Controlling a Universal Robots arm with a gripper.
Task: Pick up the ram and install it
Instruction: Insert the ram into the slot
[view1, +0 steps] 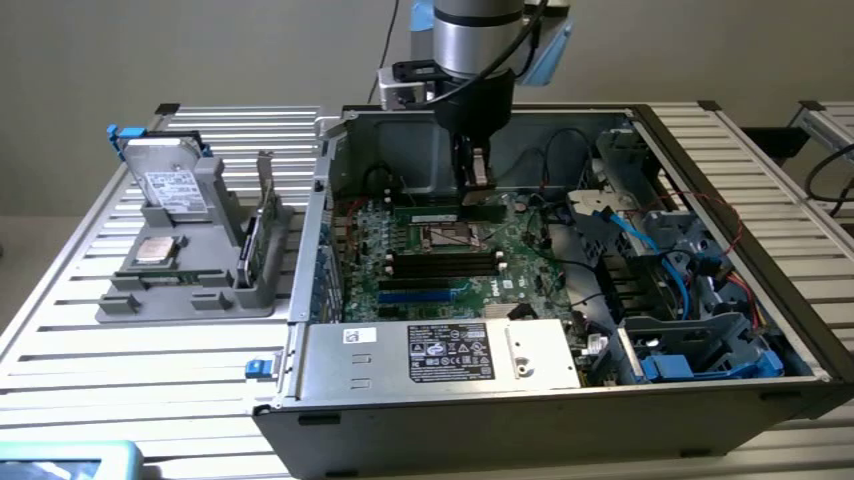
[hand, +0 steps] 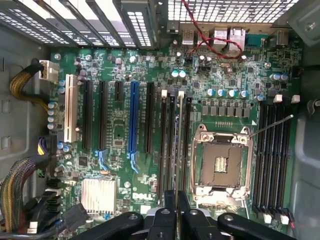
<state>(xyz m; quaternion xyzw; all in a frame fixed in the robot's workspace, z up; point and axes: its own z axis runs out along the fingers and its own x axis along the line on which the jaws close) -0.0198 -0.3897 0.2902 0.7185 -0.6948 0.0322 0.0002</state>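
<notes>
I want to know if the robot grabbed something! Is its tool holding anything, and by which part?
Yes. The tool holds the ram, pinching its two flat sides at the upper long edge.

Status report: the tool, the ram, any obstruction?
Tool shut on the ram. Ram edge-on, lined along the memory slots. Red wires beyond slot ends, not across.

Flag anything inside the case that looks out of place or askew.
The CPU socket sits empty, and its thin lever juts unlatched across the neighbouring memory slots. Otherwise nothing looks askew: the ram, edge-on in the gripper, runs parallel to the black slots flanking it.
</notes>
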